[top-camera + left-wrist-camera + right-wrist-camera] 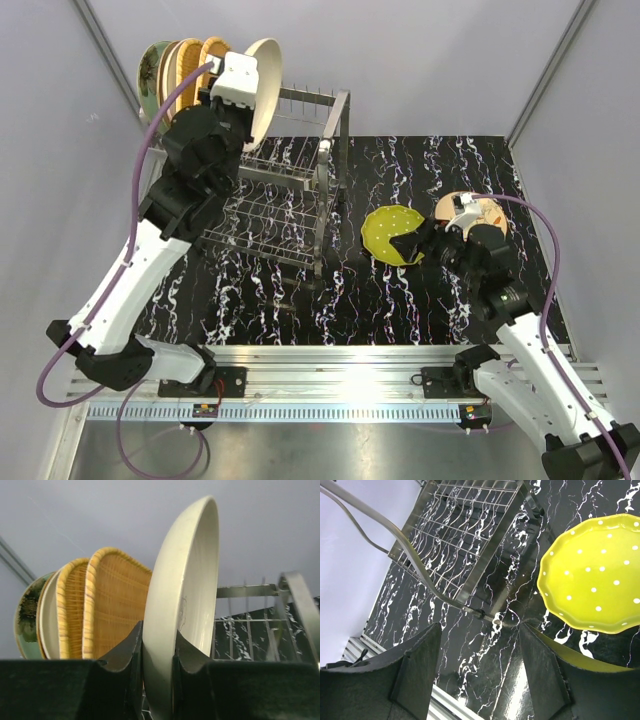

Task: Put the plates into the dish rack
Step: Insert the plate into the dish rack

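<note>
The left gripper pinches the cream plate by its rim, upright over the dish rack at eleven o'clock, just beside two wicker plates — the racking step. Next it likely needs lowering into a free slot, then release. The right gripper, jaws spread and empty, hovers by the lime dotted plate on the counter at three o'clock.
</note>
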Controlling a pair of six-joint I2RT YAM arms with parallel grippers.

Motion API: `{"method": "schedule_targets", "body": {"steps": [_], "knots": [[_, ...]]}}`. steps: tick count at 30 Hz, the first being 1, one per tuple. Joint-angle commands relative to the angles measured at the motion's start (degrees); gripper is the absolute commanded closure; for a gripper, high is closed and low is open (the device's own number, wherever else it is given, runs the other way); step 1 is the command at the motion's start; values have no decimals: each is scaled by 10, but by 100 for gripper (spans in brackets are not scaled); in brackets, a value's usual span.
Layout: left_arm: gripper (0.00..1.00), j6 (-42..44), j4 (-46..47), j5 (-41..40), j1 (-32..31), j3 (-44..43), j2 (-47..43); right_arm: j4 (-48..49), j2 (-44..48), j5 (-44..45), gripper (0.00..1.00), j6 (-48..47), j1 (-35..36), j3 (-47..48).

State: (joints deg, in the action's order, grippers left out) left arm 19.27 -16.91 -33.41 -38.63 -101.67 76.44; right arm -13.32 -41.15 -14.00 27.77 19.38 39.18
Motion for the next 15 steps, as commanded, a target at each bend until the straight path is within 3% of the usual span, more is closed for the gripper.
{"method": "schedule_targets", "body": {"steps": [1,9,15], "knots": [[100,-4,39,9,38,-39,-6,29,-3,11,30,-14,-1,-2],[100,12,42,50,79,-52,10,29,-14,12,29,-14,-1,-4],[100,-24,20,106,110,-37,11,23,-24,13,29,-15,-2,-3]]}}
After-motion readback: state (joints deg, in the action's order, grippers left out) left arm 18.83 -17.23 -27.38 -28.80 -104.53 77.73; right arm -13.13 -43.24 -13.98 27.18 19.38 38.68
